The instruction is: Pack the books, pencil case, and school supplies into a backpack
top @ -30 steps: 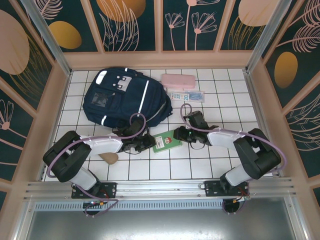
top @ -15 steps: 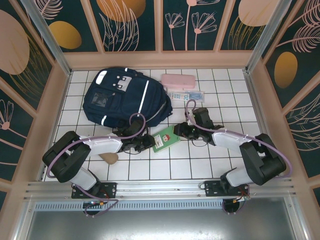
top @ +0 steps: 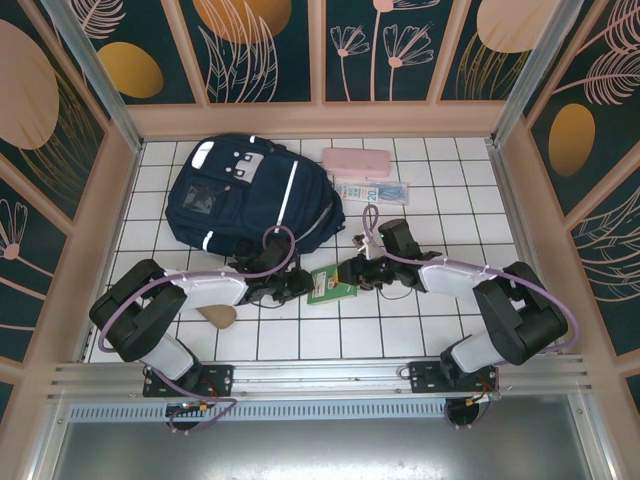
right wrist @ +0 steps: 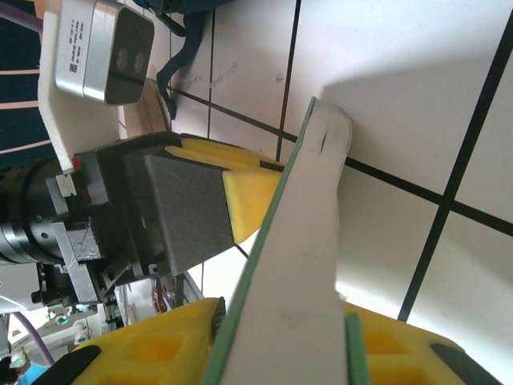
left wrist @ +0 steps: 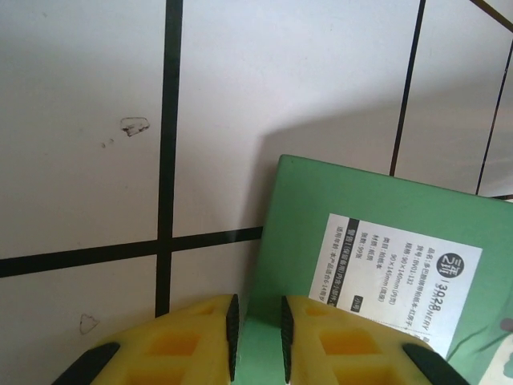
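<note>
- Green book [top: 331, 283] sits between the two sets of fingers and bridges the gap from one to the other. From the left wrist, a white label [left wrist: 401, 273] shows on its cover.
- Left fingers [left wrist: 212, 341]: yellow pads nearly together, resting against the cover of the green book. A strip of green shows in the narrow slot between them.
- Right fingers [right wrist: 389, 353]: pinching one edge of the book. The book is seen edge-on here, its white page block running up between the pads, and the slot is no wider than the book.
- From the right wrist, the book is tilted and off the table [top: 380, 325], with its shadow on the tiles beneath. A grey-and-yellow pad of the left fingers presses its far end.
- Backpack [top: 250, 195] lies flat just beyond the left fingers, apart from the book. Cannot tell whether it is open or what is inside.
- Packet [top: 372, 192] and pink pencil case [top: 355, 160] lie on the table beyond the right fingers, beside the backpack, touching neither set of fingers.
</note>
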Action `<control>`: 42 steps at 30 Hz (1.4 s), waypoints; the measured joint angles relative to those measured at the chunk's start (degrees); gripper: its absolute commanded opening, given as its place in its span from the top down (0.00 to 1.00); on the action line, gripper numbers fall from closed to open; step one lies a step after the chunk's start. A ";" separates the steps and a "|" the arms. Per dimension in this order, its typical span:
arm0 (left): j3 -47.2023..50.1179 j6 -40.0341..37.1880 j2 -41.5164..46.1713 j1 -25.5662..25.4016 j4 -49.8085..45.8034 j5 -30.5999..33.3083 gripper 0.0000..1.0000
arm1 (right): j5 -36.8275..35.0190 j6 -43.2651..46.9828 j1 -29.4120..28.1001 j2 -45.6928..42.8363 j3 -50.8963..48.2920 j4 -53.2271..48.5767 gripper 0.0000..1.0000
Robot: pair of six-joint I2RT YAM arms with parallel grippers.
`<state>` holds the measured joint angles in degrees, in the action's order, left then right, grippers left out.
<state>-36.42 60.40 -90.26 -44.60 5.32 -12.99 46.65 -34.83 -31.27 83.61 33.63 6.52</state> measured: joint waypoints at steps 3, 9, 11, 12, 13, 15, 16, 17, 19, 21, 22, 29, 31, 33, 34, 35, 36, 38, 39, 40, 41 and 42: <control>-0.11 -0.35 -0.07 0.00 -0.02 0.02 0.77 | -0.74 0.81 0.00 0.00 1.03 -2.82 0.70; -0.13 -0.76 -0.07 0.00 -0.87 0.66 0.76 | -4.04 2.05 1.36 -0.61 1.49 -7.74 0.67; -0.15 -0.85 -0.07 0.00 -1.38 0.98 0.76 | -5.20 2.23 2.01 -1.68 1.49 -8.98 0.70; -0.26 -1.01 -0.07 -0.02 -1.73 1.14 0.76 | -5.68 2.58 2.43 -2.34 1.49 -9.51 0.77; -0.52 -1.20 -0.07 -0.04 -2.19 1.36 0.76 | -5.86 2.64 2.86 -2.95 1.49 -9.86 0.85; -1.09 -1.51 -0.07 -0.11 -2.95 1.62 0.75 | -6.16 2.64 3.58 -3.93 1.51 -10.25 1.00; -1.55 -1.81 -0.07 -0.11 -3.43 1.73 0.74 | -6.25 2.56 3.98 -4.31 1.51 -10.43 1.00; -1.97 -1.99 -0.07 -0.11 -3.76 1.77 0.73 | -6.36 2.62 4.24 -4.50 1.51 -10.49 1.00; -3.19 -2.69 -0.07 -0.11 -4.83 2.19 0.72 | -6.60 2.62 4.55 -4.61 1.51 -10.67 1.00; -4.81 -3.65 0.00 -0.11 -6.54 3.10 0.70 | -6.78 2.60 4.66 -4.61 1.51 -10.78 1.00; -5.88 -4.28 0.11 -0.11 -7.67 3.58 0.68 | -6.78 2.60 4.76 -4.61 1.53 -10.82 1.00; -19.30 -12.17 1.49 0.26 -18.12 11.91 0.51 | -6.80 2.08 7.80 -7.19 1.51 -11.10 1.00; -24.52 -15.28 1.05 0.85 -20.52 14.86 0.48 | -6.78 1.68 8.83 -8.33 1.51 -11.10 1.00; -29.73 -18.38 -0.59 1.99 -22.36 17.40 0.46 | -6.75 1.44 10.05 -9.77 1.51 -11.10 1.00; -31.78 -19.45 -1.64 2.54 -22.77 18.29 0.46 | -6.75 1.42 10.64 -10.43 1.53 -11.10 1.00; -34.05 -20.72 -3.10 3.26 -23.45 19.23 0.45 | -6.78 1.36 11.30 -11.10 1.51 -11.10 1.00; -36.35 -22.18 -5.05 4.07 -23.93 20.35 0.45 | -6.75 1.29 11.93 -11.74 1.51 -11.10 1.00; -40.33 -24.59 -8.85 5.29 -25.42 22.43 0.45 | -6.75 1.27 12.94 -12.79 1.51 -11.10 1.00; -42.56 -26.03 -11.32 5.86 -26.27 23.67 0.45 | -6.75 1.27 13.38 -13.35 1.51 -11.10 1.00; -44.24 -27.06 -13.18 6.29 -27.04 24.59 0.45 | -6.75 1.25 13.68 -13.84 1.51 -11.10 1.00; -46.36 -28.46 -15.61 6.78 -27.96 25.79 0.45 | -6.75 1.25 13.99 -14.34 1.51 -11.10 1.00; -48.06 -29.64 -17.59 7.08 -28.61 26.73 0.44 | -6.73 1.25 14.19 -14.75 1.51 -11.10 1.00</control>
<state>-84.49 30.76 -107.85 -37.52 -23.29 13.74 39.92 -33.58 -17.08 68.86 35.14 -4.58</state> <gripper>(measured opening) 0.551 0.205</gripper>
